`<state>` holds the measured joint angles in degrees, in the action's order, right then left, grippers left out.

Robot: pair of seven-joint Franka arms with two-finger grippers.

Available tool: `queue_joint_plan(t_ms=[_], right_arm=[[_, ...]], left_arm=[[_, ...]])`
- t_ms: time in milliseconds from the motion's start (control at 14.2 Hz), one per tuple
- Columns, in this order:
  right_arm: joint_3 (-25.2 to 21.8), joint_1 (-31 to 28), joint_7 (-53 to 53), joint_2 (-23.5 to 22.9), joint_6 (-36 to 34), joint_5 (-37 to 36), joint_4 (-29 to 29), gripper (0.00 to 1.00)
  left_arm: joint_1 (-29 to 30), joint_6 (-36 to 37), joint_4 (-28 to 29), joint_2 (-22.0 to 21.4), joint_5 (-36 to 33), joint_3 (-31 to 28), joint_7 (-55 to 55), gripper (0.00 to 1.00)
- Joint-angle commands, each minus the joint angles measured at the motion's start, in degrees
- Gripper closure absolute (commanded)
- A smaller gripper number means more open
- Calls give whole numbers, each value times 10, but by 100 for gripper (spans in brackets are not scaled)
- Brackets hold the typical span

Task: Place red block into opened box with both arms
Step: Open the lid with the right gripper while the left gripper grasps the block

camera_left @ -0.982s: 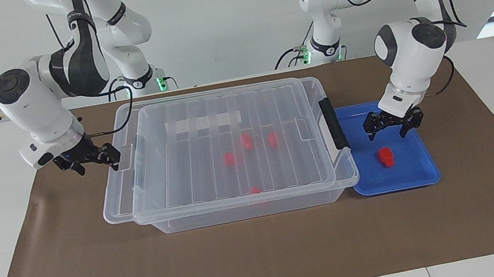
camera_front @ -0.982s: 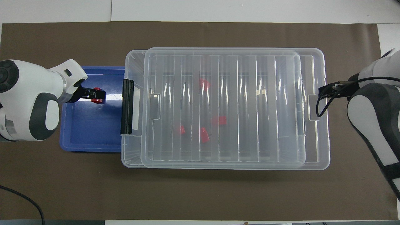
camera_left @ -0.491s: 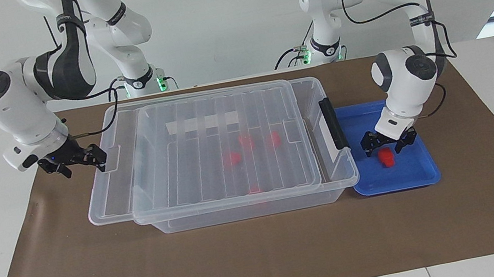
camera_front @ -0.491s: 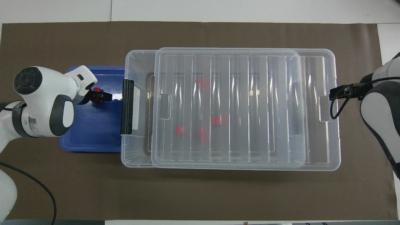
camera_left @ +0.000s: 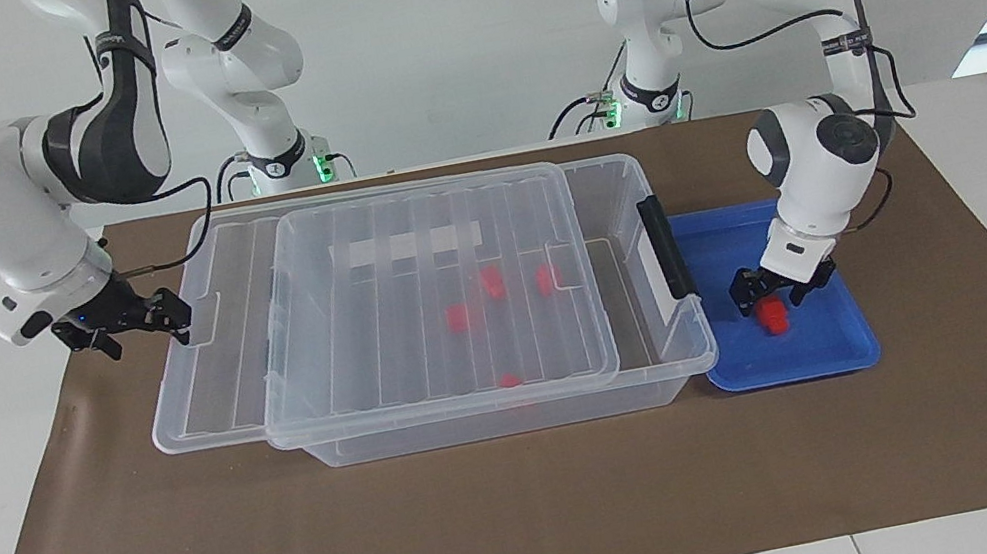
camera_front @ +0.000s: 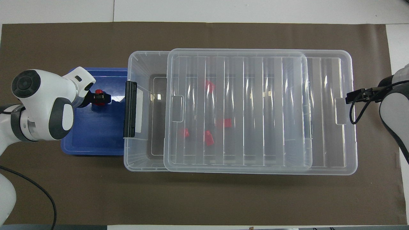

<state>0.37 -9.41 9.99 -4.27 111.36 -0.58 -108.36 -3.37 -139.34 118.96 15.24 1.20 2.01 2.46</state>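
A red block [camera_left: 772, 315] [camera_front: 99, 97] lies in the blue tray [camera_left: 834, 351] [camera_front: 92, 140]. My left gripper [camera_left: 772, 297] [camera_front: 99, 98] is down in the tray, open, one finger on each side of the block. The clear box [camera_left: 672, 369] [camera_front: 140, 64] stands beside the tray. Its ribbed lid [camera_left: 411, 271] [camera_front: 236, 111] lies on top, shifted toward the right arm's end, so a strip of the box is uncovered at the latch end. My right gripper [camera_left: 174, 318] [camera_front: 349, 96] is open at the lid's end tab.
Several more red blocks [camera_left: 457, 317] [camera_front: 208, 138] lie inside the box under the lid. A black latch [camera_left: 663, 247] [camera_front: 130, 108] stands on the box's end next to the tray. A brown mat [camera_left: 496, 520] covers the table.
The lid has slid toward the right arm's end together with my right gripper, widening the gap at the latch end. My left gripper came down over the red block and its fingers narrowed.
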Motion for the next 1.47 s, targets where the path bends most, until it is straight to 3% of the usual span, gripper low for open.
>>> queue_joint_plan(t_ms=[0, 281, 842, 982, 1404], right_arm=[[-7, -10, 26, 12, 11, 5, -14, 0], [-32, -10, 74, 11, 12, 5, -12, 0], [-57, -10, 107, 10, 13, 5, -12, 0], [-59, -10, 116, 9, 17, 5, -12, 0], [-66, -10, 129, 9, 25, 5, -11, 0]], left_arm=[[1, -23, 8, -6, 2, -1, 11, 100], [0, -10, 7, -42, 2, -2, 12, 100], [-8, 204, -79, -158, -2, 1, 13, 100], [-15, 253, -109, -168, -2, 8, 16, 100], [-149, 259, -124, -162, -37, 11, 128, 100]])
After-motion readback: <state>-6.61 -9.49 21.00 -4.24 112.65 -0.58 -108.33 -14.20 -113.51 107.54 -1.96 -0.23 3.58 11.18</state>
